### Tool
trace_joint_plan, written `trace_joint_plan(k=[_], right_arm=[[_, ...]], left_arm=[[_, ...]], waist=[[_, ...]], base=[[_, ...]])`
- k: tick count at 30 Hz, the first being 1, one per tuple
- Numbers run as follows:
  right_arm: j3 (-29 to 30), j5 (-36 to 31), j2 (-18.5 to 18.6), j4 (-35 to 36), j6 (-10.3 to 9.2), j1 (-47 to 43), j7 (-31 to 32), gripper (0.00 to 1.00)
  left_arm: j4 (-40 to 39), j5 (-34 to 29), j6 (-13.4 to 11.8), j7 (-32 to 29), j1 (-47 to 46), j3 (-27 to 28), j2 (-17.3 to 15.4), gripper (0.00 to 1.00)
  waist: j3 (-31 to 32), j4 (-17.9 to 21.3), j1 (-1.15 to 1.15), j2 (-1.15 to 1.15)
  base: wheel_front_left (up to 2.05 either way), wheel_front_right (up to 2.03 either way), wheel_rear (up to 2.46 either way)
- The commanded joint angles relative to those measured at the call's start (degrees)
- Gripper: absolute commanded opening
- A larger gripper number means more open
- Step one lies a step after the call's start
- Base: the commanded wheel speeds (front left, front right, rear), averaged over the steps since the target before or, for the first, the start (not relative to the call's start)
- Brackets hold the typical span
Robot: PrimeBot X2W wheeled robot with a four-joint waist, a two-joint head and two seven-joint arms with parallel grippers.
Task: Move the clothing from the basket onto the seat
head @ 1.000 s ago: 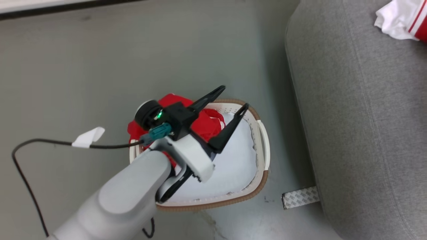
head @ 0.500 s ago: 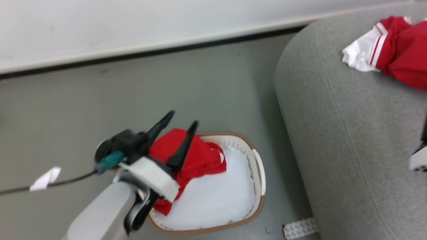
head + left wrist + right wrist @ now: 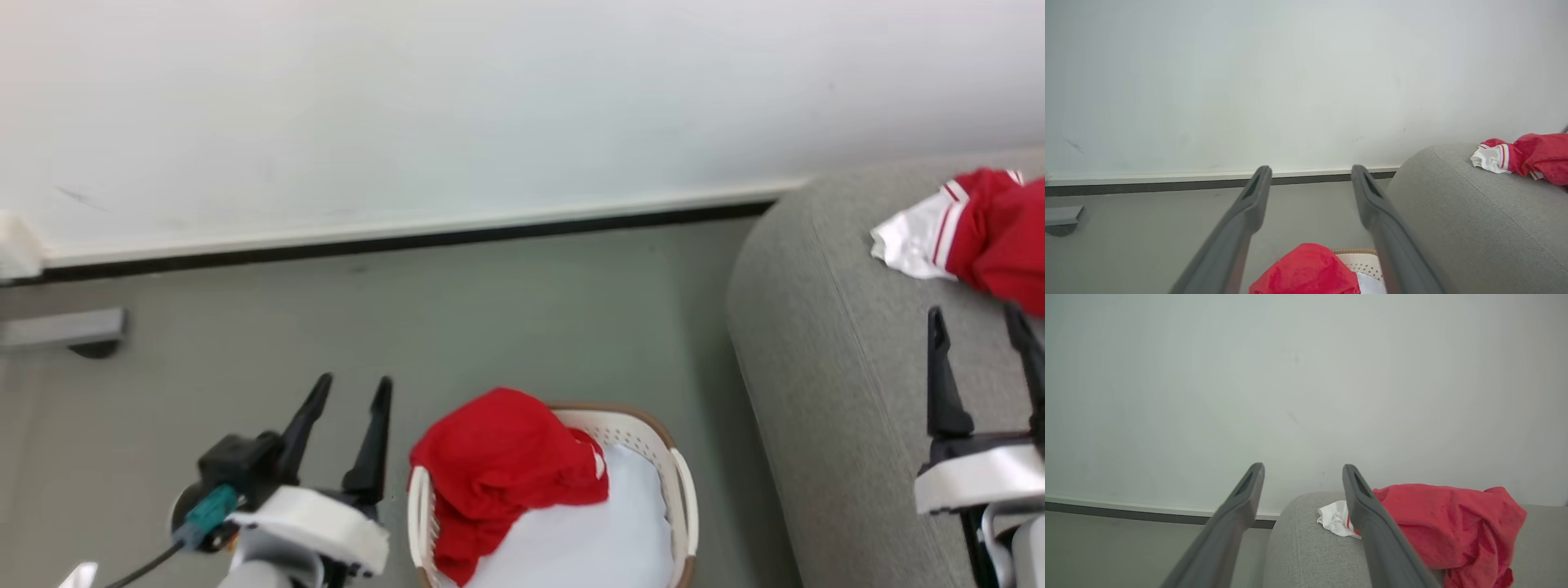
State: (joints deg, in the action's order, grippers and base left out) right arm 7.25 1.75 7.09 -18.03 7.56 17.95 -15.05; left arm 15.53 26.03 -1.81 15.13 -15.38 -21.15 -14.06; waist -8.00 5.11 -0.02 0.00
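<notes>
Grey floor [image 3: 531,302] holds the basket [image 3: 684,494] at lower centre, 1 red garment [image 3: 510,465] heaped over its left rim, soft, light and limp, we judge, best pinched at its bunched crest. Its long axis runs up-down the frame, tail hanging lower left; left gripper [image 3: 354,380] and right gripper [image 3: 974,312] stand spread, empty.

A white wall [image 3: 490,98], faintly scuffed, meets a smooth grey-green floor [image 3: 506,310] along a pale skirting board [image 3: 408,227] with a dark strip [image 3: 408,242] beneath it. A flat grey block [image 3: 61,328] sits low by the wall at the left, and a rounded grey seat [image 3: 824,351] stands at the right, near the wall. The light is soft and even.
</notes>
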Motion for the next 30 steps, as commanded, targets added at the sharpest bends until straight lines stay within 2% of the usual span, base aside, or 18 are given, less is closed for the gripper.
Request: trace_joint_plan(k=[1,7,14,30], right_arm=[[-0.2,0.7,-0.5,0.7,-0.14,-1.9,-0.2,1.0],[-2.2,1.6,-2.2,1.7,-0.14,-7.2,-0.2,1.0],[-2.7,1.6,-3.7,2.1,-0.14,-12.5,-0.2,1.0],[-6.1,2.9,-4.2,0.5,-0.14,-15.3,-0.2,1.0]], left_arm=[[-0.2,-1.1,0.3,0.0,2.2,1.9,0.6,1.0],[0.5,-4.7,2.3,0.0,8.3,9.3,3.6,1.0],[1.4,-8.6,4.8,0.0,12.3,15.0,6.4,1.0],[2.2,-13.3,7.8,0.0,14.4,20.6,9.8,1.0]], waist=[[2.6,-2.1,0.02,0.0],[6.3,-2.5,0.02,0.0],[8.8,-1.8,0.02,0.0],[10.2,-0.3,0.02,0.0]], base=[[0.0,0.0,0.0],[0.0,0.0,0.0],[0.0,0.0,0.0],[0.0,0.0,0.0]])
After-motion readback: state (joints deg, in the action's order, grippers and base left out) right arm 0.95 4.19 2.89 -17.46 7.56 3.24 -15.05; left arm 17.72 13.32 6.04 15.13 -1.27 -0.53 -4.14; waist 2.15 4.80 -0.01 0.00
